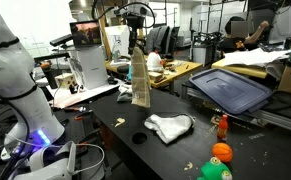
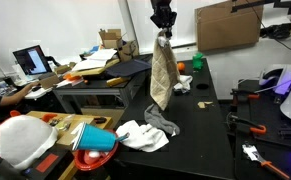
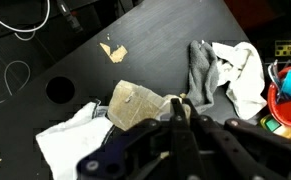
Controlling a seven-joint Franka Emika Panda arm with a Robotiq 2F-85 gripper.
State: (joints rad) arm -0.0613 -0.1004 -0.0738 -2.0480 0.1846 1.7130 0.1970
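Gripper (image 2: pixel 164 30) pinched shut on the top corner of a hanging beige cloth (image 2: pixel 162 75); so slight a hold may let it slip onto the black table (image 2: pixel 211 112).

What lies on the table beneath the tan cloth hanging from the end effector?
Beneath the tan cloth: bare black table and, close by, a crumpled white cloth. In the wrist view the tan cloth hides part of it.

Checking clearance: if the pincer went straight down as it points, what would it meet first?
Past the beige cloth the pincer grips, probably the black table, just beside the crumpled white cloth; depth is unclear.
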